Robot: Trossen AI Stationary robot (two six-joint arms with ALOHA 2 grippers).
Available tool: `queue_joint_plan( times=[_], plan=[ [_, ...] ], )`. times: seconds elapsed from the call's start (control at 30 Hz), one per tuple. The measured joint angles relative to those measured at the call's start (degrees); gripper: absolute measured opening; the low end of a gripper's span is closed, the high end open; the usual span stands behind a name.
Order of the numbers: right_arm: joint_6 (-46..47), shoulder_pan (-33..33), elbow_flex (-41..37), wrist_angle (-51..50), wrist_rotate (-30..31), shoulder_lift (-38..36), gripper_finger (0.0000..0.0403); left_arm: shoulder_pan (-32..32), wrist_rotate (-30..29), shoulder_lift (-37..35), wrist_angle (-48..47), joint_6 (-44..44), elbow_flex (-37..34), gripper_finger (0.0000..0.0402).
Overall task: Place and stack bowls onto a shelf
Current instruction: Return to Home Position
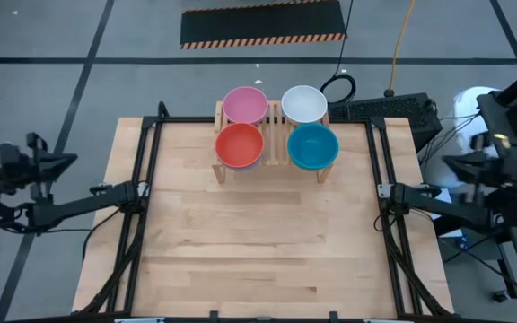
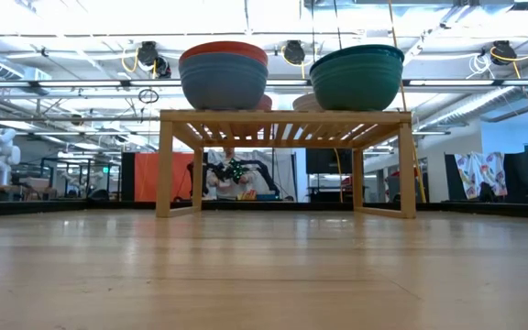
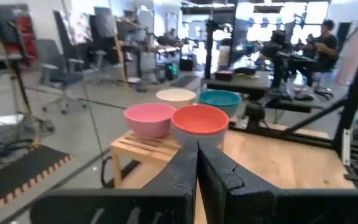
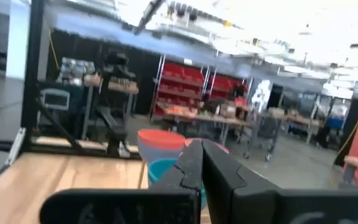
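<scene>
Going home looks like the step now: the left gripper [image 3: 197,149] and the right gripper [image 4: 202,147] each have fingers pressed together on nothing, sitting at their own sides of the table [image 1: 258,260], well away from the shelf [image 1: 276,127] at its far edge. Next, I think, the arms just tuck away without bumping it. From above, a pink bowl [image 1: 244,104], white bowl [image 1: 303,102], red bowl [image 1: 239,144] and teal-blue bowl [image 1: 312,145] show. Only the low view plainly shows a blue bowl [image 2: 223,87] under the red, a green bowl [image 2: 356,87] under the teal-blue.

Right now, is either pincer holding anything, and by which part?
Nothing is held. The left pincer and right pincer are both shut and empty, away from the shelf; the bowls all sit on it.
</scene>
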Motion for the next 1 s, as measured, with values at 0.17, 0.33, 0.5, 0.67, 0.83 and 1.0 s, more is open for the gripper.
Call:
queue_joint_plan(
  times=[0.17,0.33,0.5,0.67,0.83,1.0],
  plan=[
    [-0.2,0.0,-9.2,10.3,-4.3,0.0,0.0000,-0.1,4.3,0.0,8.0,2.3,-7.3,0.0015],
    [1.5,0.0,-17.1,19.1,-7.8,0.0,0.0000,-0.1,10.1,0.0,14.6,2.7,-14.3,0.0015],
    [1.8,0.0,-25.4,28.6,-9.1,0.0,0.0000,-0.1,14.9,0.0,19.6,2.4,-21.0,0.0015],
    [3.0,0.0,-32.8,36.7,-9.2,0.0,0.0000,-0.1,16.8,0.0,30.3,3.7,-28.1,0.0015],
    [4.3,0.0,-39.1,45.3,-9.1,0.0,0.0000,-0.1,16.8,0.0,43.2,-0.7,-34.7,0.0015],
    [4.4,0.0,-44.7,56.9,-8.9,0.0,0.0000,-0.1,16.6,0.0,46.2,-4.7,-38.4,0.0015]
  ],
)
